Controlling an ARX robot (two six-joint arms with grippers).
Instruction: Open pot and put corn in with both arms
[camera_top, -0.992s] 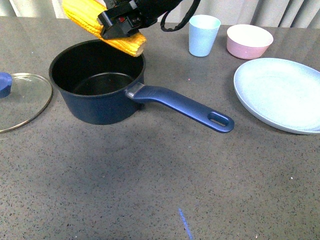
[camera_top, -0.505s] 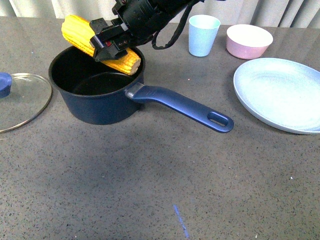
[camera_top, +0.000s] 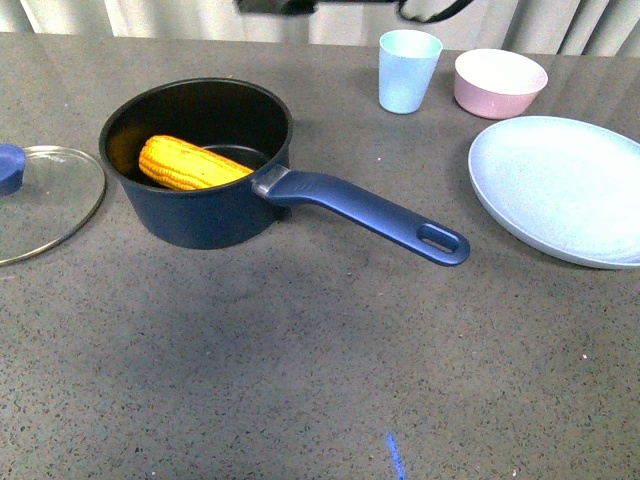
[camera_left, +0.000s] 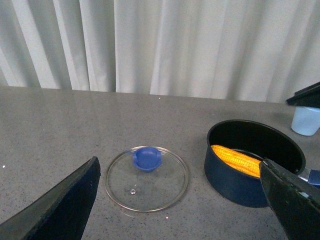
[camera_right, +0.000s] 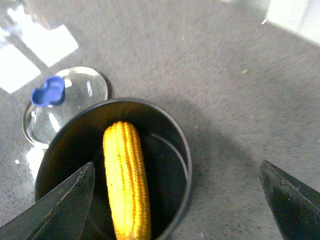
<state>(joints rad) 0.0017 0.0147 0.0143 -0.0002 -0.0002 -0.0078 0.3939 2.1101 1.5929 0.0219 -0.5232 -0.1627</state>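
Note:
The dark blue pot (camera_top: 200, 215) stands uncovered at the left of the table, its long handle (camera_top: 370, 212) pointing right and toward me. The yellow corn (camera_top: 190, 165) lies inside it, leaning on the left wall. My right gripper (camera_right: 177, 200) is open and empty, high above the pot (camera_right: 182, 150) and the corn (camera_right: 127, 180); only a dark bit of that arm (camera_top: 280, 5) shows at the top of the front view. My left gripper (camera_left: 175, 210) is open and empty, off to the left above the table, facing the glass lid (camera_left: 147, 180) and the pot (camera_left: 235, 185).
The glass lid with a blue knob (camera_top: 45, 200) lies flat left of the pot. A light blue cup (camera_top: 408, 68), a pink bowl (camera_top: 499, 82) and a large pale blue plate (camera_top: 560, 185) stand at the back right. White curtains hang behind the table.
My right gripper lowered the corn into the pot, let it go and rose out of the top of the front view. The corn now lies in the pot.

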